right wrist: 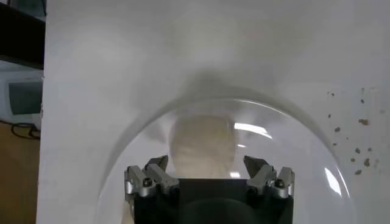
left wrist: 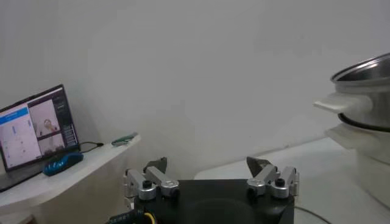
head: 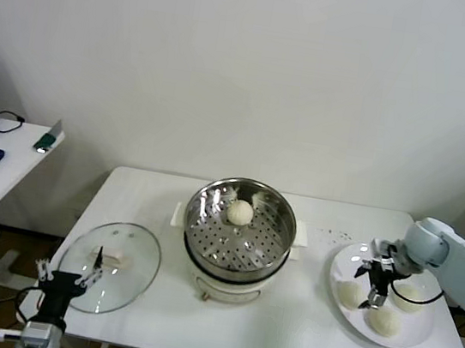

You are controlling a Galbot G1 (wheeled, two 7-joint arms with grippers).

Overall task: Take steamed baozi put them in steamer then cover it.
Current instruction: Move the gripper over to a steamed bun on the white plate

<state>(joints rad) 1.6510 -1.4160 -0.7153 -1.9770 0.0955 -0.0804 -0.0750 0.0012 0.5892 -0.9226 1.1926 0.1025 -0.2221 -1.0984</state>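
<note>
The right claw [head: 375, 287] hangs with jaws spread wide over the plate [head: 347, 258], straddling a bao [right wrist: 202, 146] without gripping it, which looks like the setup for a pick. Three baozi [head: 385, 321] remain on that plate near the bench's [head: 151, 197] right end; a fourth [head: 240, 212] already sits on the steamer's [head: 279, 241] perforated floor toward the far wall. The basket is open-topped, so there is free room to lower more in. The lid [head: 129, 259] lies flat on the bench left of the steamer, close to the front edge. The left claw [head: 67, 277] waits open beside it, raised at the bench's near-left corner.
</note>
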